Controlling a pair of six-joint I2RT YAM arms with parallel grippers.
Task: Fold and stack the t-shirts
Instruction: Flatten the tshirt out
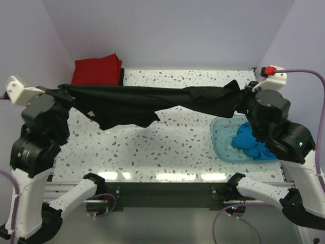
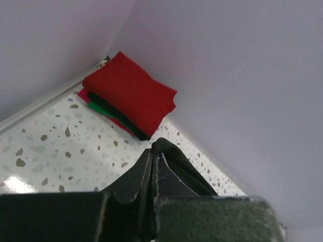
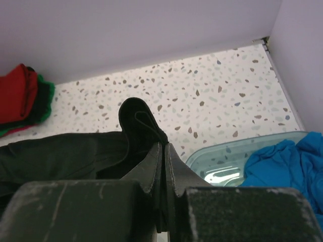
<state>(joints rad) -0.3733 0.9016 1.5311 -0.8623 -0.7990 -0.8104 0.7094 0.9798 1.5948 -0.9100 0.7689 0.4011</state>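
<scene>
A black t-shirt (image 1: pixel 147 101) hangs stretched in the air across the table between both grippers. My left gripper (image 1: pixel 62 91) is shut on its left end; black cloth (image 2: pixel 171 156) pokes out past the tips (image 2: pixel 153 151). My right gripper (image 1: pixel 244 94) is shut on its right end; a fold of the shirt (image 3: pixel 139 121) stands above the tips (image 3: pixel 163 146). A stack of folded shirts, red on top (image 1: pixel 96 70) with black and green below (image 2: pixel 108 108), lies at the back left corner. A bright blue t-shirt (image 1: pixel 252 144) lies bunched in the tub.
A translucent blue plastic tub (image 1: pixel 222 140) sits at the right on the speckled table (image 1: pixel 167 147); it also shows in the right wrist view (image 3: pixel 227 156). Lilac walls close in the back and both sides.
</scene>
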